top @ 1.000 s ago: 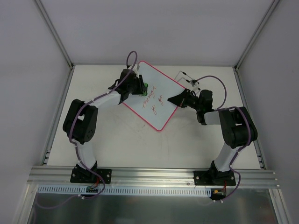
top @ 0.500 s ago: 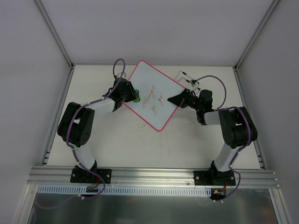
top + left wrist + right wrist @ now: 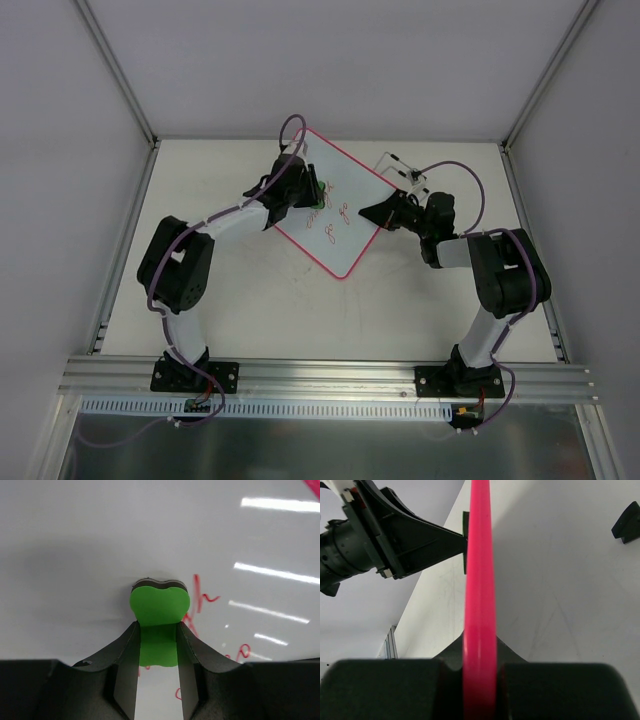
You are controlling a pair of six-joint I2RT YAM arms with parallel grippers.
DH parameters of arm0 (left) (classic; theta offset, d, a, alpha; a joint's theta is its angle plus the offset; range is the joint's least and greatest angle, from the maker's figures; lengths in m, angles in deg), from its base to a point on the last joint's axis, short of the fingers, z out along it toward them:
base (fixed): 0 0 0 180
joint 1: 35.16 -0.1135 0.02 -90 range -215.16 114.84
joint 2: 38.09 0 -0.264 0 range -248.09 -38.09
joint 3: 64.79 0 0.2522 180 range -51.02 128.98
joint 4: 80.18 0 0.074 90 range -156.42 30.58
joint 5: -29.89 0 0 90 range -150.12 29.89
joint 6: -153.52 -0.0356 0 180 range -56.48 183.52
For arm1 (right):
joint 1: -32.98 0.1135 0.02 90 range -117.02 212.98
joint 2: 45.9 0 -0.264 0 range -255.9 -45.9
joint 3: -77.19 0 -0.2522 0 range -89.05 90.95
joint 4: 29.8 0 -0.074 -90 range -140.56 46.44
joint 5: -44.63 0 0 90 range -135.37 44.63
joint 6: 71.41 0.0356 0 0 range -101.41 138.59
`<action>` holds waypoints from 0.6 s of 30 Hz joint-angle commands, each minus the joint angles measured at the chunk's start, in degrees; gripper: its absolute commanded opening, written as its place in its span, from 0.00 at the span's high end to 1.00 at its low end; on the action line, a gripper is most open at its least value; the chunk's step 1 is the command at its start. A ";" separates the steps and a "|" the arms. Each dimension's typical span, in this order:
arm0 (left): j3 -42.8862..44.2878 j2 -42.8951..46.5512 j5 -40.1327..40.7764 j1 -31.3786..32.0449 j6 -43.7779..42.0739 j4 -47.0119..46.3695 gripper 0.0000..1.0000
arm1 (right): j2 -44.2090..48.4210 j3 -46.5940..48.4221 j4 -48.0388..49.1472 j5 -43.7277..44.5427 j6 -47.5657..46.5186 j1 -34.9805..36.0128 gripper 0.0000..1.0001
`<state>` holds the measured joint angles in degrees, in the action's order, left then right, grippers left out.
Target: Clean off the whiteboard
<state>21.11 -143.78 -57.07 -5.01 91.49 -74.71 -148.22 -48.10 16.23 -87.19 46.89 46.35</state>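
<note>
Off-white laminate counter [image 3: 250,300], faintly scuffed, is carrying the lot. Pale grey walls [image 3: 330,60] are enclosing it on three sides, and an aluminium rail [image 3: 330,375] is running along the near edge, where both arm bases are bolted.

Item: whiteboard [image 3: 345,250]. It is sitting at the far middle of the counter, turned corner-on like a diamond between the two arms. Its white face is rimmed by a thin pink-red frame [image 3: 479,580] with rounded corners. Red handwriting [image 3: 328,215] is running across the middle of the face in two short lines (too loose to read), and ceiling lights are glaring off the gloss in the left wrist view. One small black foot [image 3: 626,522] is showing on the back in the right wrist view. The board is raised at its right corner, not lying flat.

Item: green eraser [image 3: 159,610], lobed at the end. It is pressing against the board face over the middle of the upper line of writing.

Left arm [image 3: 175,265]: its jaws are clamping the eraser by its sides over the board's upper left part.

Right arm [image 3: 500,270]: its jaws are closing tight on the frame at the board's right corner.

Purple cables [image 3: 455,168] are looping over both arms.
</note>
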 commanded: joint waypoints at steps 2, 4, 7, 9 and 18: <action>5.73 -3.73 -5.86 4.47 -4.75 1.00 1.00 | 1.69 1.68 1.65 -7.75 -5.53 3.77 1.00; 8.09 -4.70 -5.69 5.35 -6.69 1.61 1.00 | 1.69 1.77 1.65 -7.57 -5.53 3.86 1.00; 11.25 -6.28 -5.77 5.53 -7.22 2.93 1.00 | 1.60 1.68 1.65 -7.40 -5.53 4.12 1.00; 12.32 -7.24 -6.65 5.53 -7.31 3.81 1.00 | 1.60 1.59 1.73 -7.22 -5.53 4.21 1.00; -1.02 -2.25 1.43 5.27 0.24 6.89 1.00 | 1.86 0.45 1.65 -6.52 -5.97 4.13 1.00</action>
<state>26.62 -145.94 -57.98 -0.68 87.80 -73.77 -148.22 -48.12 15.79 -86.01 48.07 46.68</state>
